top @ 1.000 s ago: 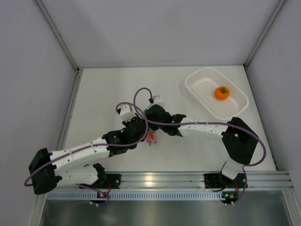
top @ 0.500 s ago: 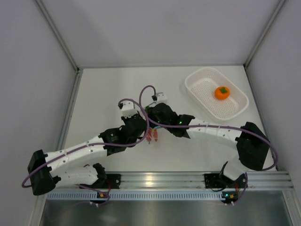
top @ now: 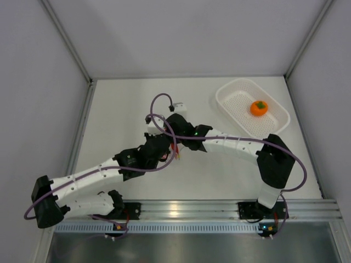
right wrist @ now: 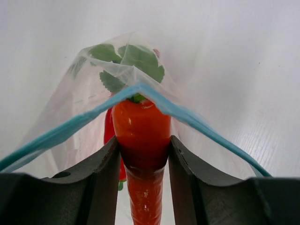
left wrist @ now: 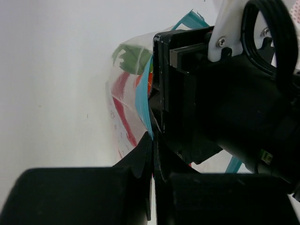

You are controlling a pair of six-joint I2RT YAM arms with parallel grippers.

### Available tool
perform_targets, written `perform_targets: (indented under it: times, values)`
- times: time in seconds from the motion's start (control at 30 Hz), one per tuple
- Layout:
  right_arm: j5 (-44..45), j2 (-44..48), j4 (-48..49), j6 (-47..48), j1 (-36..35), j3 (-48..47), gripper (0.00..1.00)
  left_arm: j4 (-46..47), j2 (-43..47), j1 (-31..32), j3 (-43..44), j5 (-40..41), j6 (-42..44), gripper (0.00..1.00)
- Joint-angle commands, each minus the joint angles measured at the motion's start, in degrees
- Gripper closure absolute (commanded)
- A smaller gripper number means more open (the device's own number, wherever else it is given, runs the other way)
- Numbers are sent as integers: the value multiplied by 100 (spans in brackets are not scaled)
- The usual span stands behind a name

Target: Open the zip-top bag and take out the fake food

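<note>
The left white-and-black arm (top: 93,178) and right white-and-black arm (top: 230,145) reach inward, wrists almost touching. The left black two-finger gripper (left wrist: 152,143) pinches the clear zip-top bag (left wrist: 124,122). The right black two-finger gripper (right wrist: 143,154) clamps the orange toy carrot (right wrist: 142,131).

We find no text, label, brand or number that can be read in any of the views. In the left wrist view the clear plastic of the zip-top bag (left wrist: 119,108) carries a few faint small marks, but they are too blurred for us to make out.
</note>
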State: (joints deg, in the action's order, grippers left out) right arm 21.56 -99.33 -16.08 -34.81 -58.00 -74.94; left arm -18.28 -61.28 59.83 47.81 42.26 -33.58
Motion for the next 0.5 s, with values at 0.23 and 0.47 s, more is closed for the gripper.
perform_targets:
  times: [0.23,0.47]
  values:
    - [-222,229,-72,-377,-63,-154,89,53,19,107,202,493,546,100]
    - [-617,1108,912,-360,-54,1129,89,-237,-86,90,211,1126,-288,100]
